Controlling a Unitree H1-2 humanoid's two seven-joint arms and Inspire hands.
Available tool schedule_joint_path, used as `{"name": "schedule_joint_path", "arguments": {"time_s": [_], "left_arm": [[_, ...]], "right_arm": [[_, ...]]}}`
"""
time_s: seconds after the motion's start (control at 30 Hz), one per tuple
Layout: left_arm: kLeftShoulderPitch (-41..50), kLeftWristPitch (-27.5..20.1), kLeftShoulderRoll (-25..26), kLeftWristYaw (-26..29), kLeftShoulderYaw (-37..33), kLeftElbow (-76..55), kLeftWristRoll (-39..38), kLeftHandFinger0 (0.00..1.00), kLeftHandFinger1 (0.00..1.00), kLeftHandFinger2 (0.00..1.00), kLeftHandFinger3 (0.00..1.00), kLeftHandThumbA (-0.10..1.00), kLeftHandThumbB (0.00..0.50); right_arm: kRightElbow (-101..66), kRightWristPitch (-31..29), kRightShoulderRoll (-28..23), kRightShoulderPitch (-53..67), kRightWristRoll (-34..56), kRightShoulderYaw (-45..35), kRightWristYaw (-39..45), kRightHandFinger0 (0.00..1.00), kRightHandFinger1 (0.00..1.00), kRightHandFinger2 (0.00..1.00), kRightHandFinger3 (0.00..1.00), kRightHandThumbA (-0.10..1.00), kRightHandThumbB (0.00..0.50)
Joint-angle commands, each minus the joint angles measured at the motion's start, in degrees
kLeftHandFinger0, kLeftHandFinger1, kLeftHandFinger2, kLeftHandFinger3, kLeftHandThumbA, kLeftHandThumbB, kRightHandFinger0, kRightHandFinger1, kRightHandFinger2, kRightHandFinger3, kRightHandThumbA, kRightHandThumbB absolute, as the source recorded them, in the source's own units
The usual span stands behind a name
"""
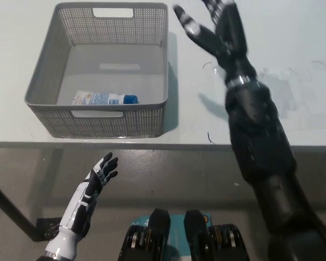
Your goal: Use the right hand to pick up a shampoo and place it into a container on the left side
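A shampoo tube [104,99], white with a blue cap, lies on its side inside the grey mesh basket [49,70], close to the near wall. My black right hand [217,30] is open above the white table, to the right of the basket, with nothing in it. My white left hand [92,187] rests open below the table's front edge at the lower left.
The white table [271,54] stretches to the right of the basket, with a faint grey patch [261,95] on it. Its front edge [152,145] runs across the middle of the picture.
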Motion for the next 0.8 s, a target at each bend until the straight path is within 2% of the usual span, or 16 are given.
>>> {"name": "schedule_joint_path", "arguments": {"time_s": [0.0,0.07,0.1,0.13,0.27,0.33,0.4,0.47,0.53,0.63,0.7,0.77], "left_arm": [[1.3,-1.9,1.0,-0.2,0.3,-0.2,-0.5,1.00,1.00,1.00,1.00,1.00,0.000],[2.1,-2.3,0.9,-0.3,0.2,0.0,-0.5,1.00,1.00,1.00,1.00,1.00,0.020],[2.3,-2.0,0.8,-0.3,0.2,-0.3,-0.6,1.00,1.00,1.00,1.00,1.00,0.022],[2.5,-1.1,0.6,-0.2,0.2,-0.7,-0.9,1.00,1.00,1.00,1.00,1.00,0.036],[3.3,-1.2,0.1,0.2,0.0,-0.9,-0.2,1.00,1.00,1.00,1.00,1.00,0.015],[3.8,-1.5,0.1,0.3,0.1,-0.8,-0.3,1.00,1.00,1.00,1.00,1.00,0.000],[4.5,-1.9,0.2,0.7,0.4,-0.9,0.4,1.00,1.00,1.00,1.00,1.00,0.000],[5.4,-1.9,0.3,0.8,0.5,-1.4,0.5,1.00,1.00,1.00,1.00,1.00,0.000],[5.7,-1.7,0.2,0.9,0.9,-1.3,0.0,1.00,1.00,1.00,1.00,1.00,0.019],[6.1,-1.2,0.2,0.9,1.1,-1.3,-0.4,1.00,1.00,1.00,1.00,1.00,0.027],[6.3,-1.7,-0.1,0.7,1.0,-0.5,-0.6,1.00,1.00,1.00,1.00,1.00,0.002],[6.0,-2.2,-0.2,0.5,1.1,0.5,-0.8,1.00,1.00,1.00,1.00,1.00,0.000]], "right_arm": [[-29.6,7.6,-3.0,15.1,5.9,-0.1,4.1,0.98,1.00,1.00,1.00,0.82,0.178],[-30.6,5.2,-3.2,20.0,6.1,0.7,5.0,0.98,1.00,1.00,1.00,0.80,0.132],[-30.9,4.7,-3.1,22.0,5.7,1.0,4.9,0.97,1.00,1.00,1.00,0.80,0.124],[-30.5,3.7,-3.0,23.7,5.5,1.1,5.0,0.96,1.00,1.00,1.00,0.81,0.140],[-31.4,5.1,-3.2,31.7,7.2,2.0,6.0,0.92,0.98,1.00,1.00,0.83,0.162],[-30.8,5.7,-2.9,35.1,8.5,2.3,6.5,0.91,0.97,1.00,1.00,0.79,0.161],[-29.3,5.4,-2.7,37.3,9.2,2.8,7.2,0.92,0.98,1.00,1.00,0.76,0.129],[-28.5,4.7,-3.1,39.0,9.0,3.3,7.9,0.93,0.99,1.00,1.00,0.76,0.120],[-26.8,3.5,-3.8,40.8,9.4,3.4,9.1,0.94,1.00,1.00,1.00,0.74,0.078],[-26.9,3.8,-4.0,43.6,9.1,3.9,9.5,0.94,1.00,1.00,1.00,0.74,0.084],[-26.9,3.7,-4.0,45.4,9.5,4.1,10.0,0.94,1.00,1.00,1.00,0.73,0.105],[-26.5,3.4,-4.2,46.8,8.9,4.8,10.3,0.95,1.00,1.00,1.00,0.73,0.105]]}}
